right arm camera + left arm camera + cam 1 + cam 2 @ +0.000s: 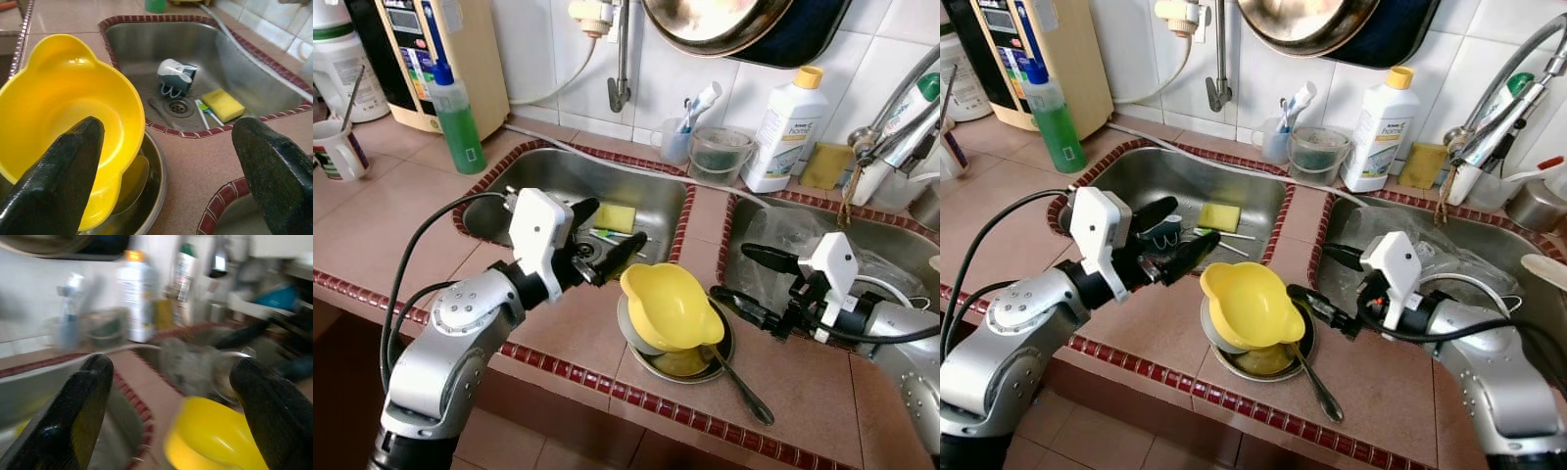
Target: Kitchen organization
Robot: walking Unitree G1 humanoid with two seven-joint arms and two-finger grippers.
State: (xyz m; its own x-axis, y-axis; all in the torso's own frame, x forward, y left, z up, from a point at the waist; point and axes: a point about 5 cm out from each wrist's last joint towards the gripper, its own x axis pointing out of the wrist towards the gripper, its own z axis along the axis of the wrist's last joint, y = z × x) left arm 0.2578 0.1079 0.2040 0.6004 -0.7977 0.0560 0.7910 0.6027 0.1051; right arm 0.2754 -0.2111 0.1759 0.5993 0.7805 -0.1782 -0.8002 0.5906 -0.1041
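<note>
A yellow plastic bowl leans tilted in a shallow steel dish on the tiled strip between the two sinks. A spoon rests in the dish with its handle pointing toward the counter's front edge. My left gripper is open just left of the bowl, over the left sink's corner, touching nothing. My right gripper is open just right of the bowl, its lower fingertip close to the dish rim. The right wrist view looks past the fingers at the yellow bowl.
The left sink holds a yellow sponge, thin utensils and a white and blue object. The right sink holds dishes. Along the wall stand a green soap bottle, a white bottle, cups and a tap.
</note>
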